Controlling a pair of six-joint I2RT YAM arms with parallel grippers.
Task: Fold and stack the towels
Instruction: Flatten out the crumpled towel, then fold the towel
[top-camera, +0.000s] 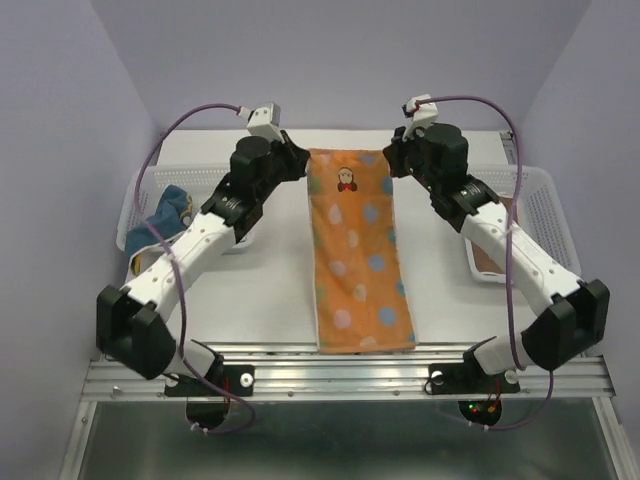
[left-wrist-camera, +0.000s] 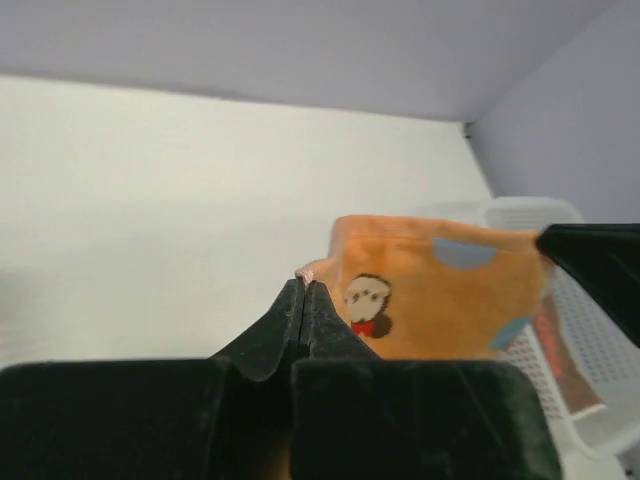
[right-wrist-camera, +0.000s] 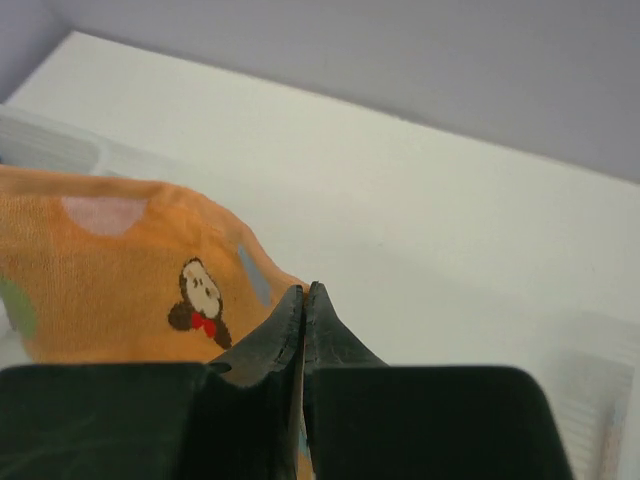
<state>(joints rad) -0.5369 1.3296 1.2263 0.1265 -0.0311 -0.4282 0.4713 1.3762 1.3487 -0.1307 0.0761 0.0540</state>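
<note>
Orange towel (top-camera: 357, 255) stretches between left gripper (top-camera: 302, 160) and right gripper (top-camera: 391, 160), each clamping a corner; shallow bites may slip, skewing fold

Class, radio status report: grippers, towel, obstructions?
Left gripper, right gripper shut on far corners of orange towel. Towel hangs in the air above table. Left basket, right basket aside.

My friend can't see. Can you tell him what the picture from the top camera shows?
An orange dotted towel with a cartoon animal print hangs in the air above the middle of a white table, and the left gripper and right gripper each pinch one far corner. The left basket holds a blue cloth, the right basket a brown cloth.
</note>
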